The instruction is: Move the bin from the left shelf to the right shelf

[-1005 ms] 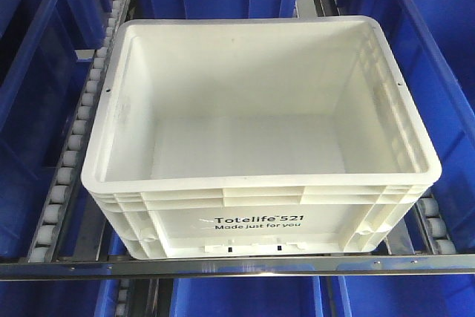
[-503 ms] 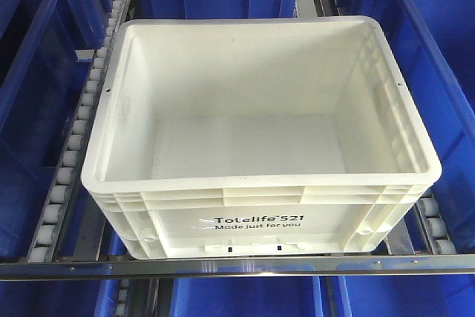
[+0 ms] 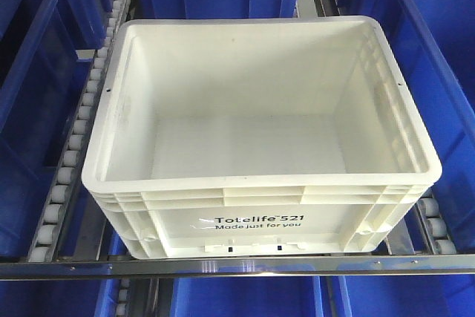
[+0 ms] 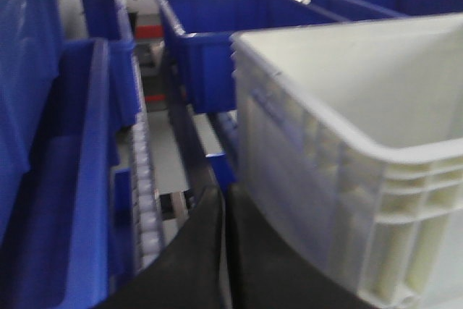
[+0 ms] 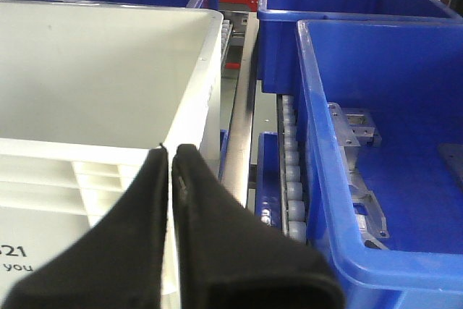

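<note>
One white bin (image 3: 260, 139) is seen at the centre of the front view, set on a roller shelf lane with its printed front wall against the metal front rail (image 3: 237, 265). Its interior is empty, its rim is broad and rounded, and its outer walls are ribbed; black lettering "Totelife 521 Made just for you" is carried on the front.

The left gripper (image 4: 226, 251) is seen low in the left wrist view, its black fingers pressed together with only a thin slit between them, nothing being held. It is placed just beside the bin's left front corner (image 4: 405, 251); contact cannot be judged. The right gripper (image 5: 171, 179) is likewise closed to a narrow seam and empty, its tips lying in front of the bin's right front corner (image 5: 195, 92).

Rows of small white rollers (image 3: 70, 161) are mounted along both sides of the lane. Dark blue plastic bins (image 5: 383, 142) are ranged around the white one: behind, to either side and on the level below. A metal bracket (image 5: 354, 135) is seen inside the blue bin nearest the right gripper.
</note>
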You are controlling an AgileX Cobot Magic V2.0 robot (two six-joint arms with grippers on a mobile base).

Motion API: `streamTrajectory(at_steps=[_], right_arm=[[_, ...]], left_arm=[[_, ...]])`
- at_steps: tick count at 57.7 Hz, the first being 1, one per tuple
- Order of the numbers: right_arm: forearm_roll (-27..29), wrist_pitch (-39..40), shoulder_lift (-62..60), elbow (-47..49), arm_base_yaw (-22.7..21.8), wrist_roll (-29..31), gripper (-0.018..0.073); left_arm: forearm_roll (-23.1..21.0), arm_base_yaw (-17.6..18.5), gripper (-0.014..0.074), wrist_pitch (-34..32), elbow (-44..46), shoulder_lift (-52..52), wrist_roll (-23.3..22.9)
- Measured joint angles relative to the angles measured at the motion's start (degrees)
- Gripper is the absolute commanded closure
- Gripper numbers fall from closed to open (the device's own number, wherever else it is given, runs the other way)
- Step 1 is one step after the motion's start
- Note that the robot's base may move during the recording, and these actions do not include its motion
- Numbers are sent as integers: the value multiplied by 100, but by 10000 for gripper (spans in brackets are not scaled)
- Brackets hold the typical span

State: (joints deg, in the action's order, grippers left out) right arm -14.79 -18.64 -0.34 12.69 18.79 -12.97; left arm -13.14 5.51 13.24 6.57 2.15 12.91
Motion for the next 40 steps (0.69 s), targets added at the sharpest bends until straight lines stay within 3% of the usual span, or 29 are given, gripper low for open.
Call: streamTrajectory(at_steps=[4,10,16,24,40], right_arm=[[0,0,0,0,0,0,568],[0,0,0,0,0,0,568],[0,-6,0,0,0,0,567],[0,-10,0,-6,0,0,567],[0,-10,0,-6,0,0,567]], left_arm=[[560,-226,603,-332,-395,-27,-596],[1051,-360,603,-827,-762,-224,-1057],[1165,-381,603,-1178,-805,-283,-1222],[1314,-381,603,-1184,-805,-284,-1291],[1774,-381,603,-1189,-805,-284,-1864]])
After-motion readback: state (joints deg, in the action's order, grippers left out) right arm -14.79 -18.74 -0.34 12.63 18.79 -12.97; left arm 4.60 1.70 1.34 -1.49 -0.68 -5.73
